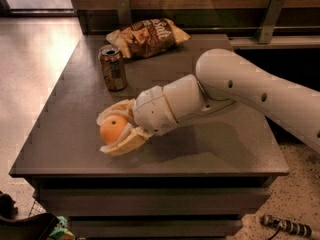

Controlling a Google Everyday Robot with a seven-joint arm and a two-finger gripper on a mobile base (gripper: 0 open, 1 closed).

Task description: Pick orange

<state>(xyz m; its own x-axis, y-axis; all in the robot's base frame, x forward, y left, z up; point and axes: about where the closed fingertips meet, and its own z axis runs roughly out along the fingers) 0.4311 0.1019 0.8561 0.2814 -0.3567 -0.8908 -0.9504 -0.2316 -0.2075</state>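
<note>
Your gripper sits low near the table's front edge, reaching in sideways, w/ the orange between its fingers, one round the far side, one under the near side. Looks clenched on the fruit, both touching skin. Low side approach is prob so the arm clears the can just behind and the bag farther back. Can't tell if the orange is off the surface yet; lift looks next

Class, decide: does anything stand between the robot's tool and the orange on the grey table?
Nothing visible does. The tool has its tan fingers around the round orange fruit; the brown soda can stands apart behind.
</note>
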